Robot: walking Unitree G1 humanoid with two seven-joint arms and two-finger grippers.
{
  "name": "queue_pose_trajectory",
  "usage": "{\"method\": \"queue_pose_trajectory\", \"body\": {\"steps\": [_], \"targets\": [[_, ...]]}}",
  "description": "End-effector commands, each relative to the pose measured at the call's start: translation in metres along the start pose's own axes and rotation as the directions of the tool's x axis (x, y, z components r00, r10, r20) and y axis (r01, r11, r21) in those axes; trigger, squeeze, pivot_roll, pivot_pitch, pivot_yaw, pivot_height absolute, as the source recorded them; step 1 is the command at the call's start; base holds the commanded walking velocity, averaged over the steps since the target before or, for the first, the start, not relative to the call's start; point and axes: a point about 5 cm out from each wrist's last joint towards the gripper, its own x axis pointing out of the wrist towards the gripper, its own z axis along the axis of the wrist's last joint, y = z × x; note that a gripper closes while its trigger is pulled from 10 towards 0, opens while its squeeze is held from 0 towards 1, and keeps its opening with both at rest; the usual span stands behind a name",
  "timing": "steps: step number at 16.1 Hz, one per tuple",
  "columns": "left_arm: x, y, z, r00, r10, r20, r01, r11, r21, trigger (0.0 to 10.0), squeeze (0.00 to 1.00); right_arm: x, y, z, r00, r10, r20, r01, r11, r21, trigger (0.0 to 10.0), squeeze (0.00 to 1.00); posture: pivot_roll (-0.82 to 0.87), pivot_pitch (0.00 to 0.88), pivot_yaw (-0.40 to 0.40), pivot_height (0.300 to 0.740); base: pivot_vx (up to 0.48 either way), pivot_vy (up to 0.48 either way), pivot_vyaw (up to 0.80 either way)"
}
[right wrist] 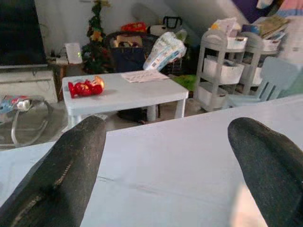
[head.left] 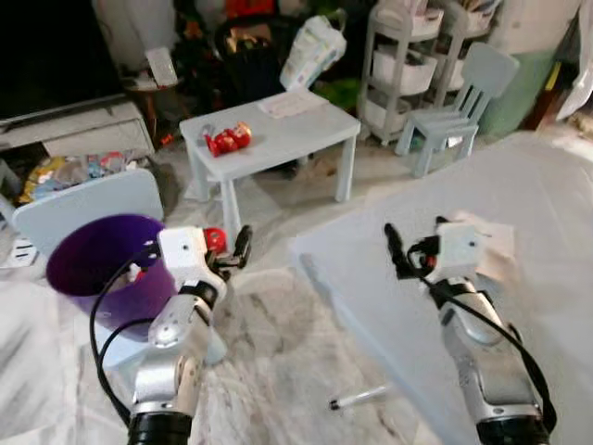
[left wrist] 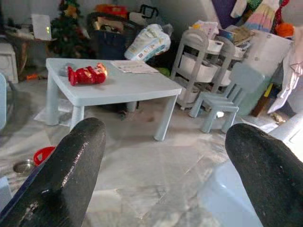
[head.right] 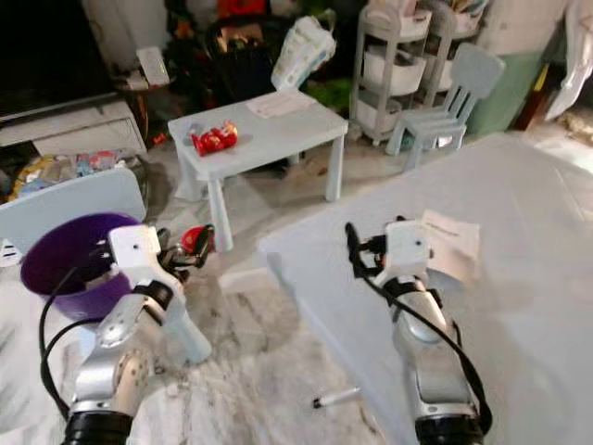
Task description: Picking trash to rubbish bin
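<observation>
- Left claw (head.left: 232, 252), on its silver arm, sits at lower left of the head view, just beside the rim of the round purple plastic rubbish bin (head.left: 69, 250); its two black fingers (left wrist: 71, 165) stand well apart with nothing between them, the marble-patterned floor (left wrist: 142, 175) showing through the gap
- Right claw (head.left: 397, 248) is held at right of centre over the large pale blue worktop (head.left: 537, 185) that fills the right half of the frame; its black fingers (right wrist: 75, 161) are likewise spread wide and hold nothing
- A red crumpled snack wrapper (head.left: 229, 139) lies on the small light blue plastic worktop (head.left: 306, 130) in the upper middle of the frame, near that worktop's left end and well apart from both claws; a sheet of white paper (head.left: 289, 104) lies toward its far side
- A white printed paper slip (head.right: 452, 243) lies on the large worktop just beside the right wrist
- A white leg of the large worktop, with a black foot, shows from under its edge at lower centre
- A small pale blue chair (head.left: 459, 102) and a grey tiered trolley (head.left: 398, 65) stand at upper right
</observation>
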Motion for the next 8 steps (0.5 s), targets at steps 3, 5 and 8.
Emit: {"method": "queue_pose_trajectory", "body": {"steps": [3,5,8], "targets": [[0.0003,0.0093,0.0052,0.999,0.033,0.013,-0.033,0.999,-0.004,10.0,0.00,0.0036,0.0061,0.0066,0.999,0.016,0.029,-0.016,1.000,0.001,10.0,0.00,-0.02,0.000,-0.008,0.740,0.000,0.000,0.00],[0.0011,0.0112,0.0058,0.999,0.047,0.012,-0.046,0.998,-0.030,10.0,0.00,0.0039,0.0051,0.0071,0.999,0.015,0.031,-0.015,1.000,-0.003,10.0,0.00,-0.02,0.000,-0.009,0.740,0.000,0.000,0.00],[0.0022,0.0113,0.0079,0.999,0.047,0.019,-0.046,0.998,-0.045,10.0,0.00,0.0047,0.0040,0.0080,0.999,0.013,0.034,-0.013,1.000,-0.006,10.0,0.00,-0.02,0.000,-0.008,0.740,0.000,0.000,0.00]]}}
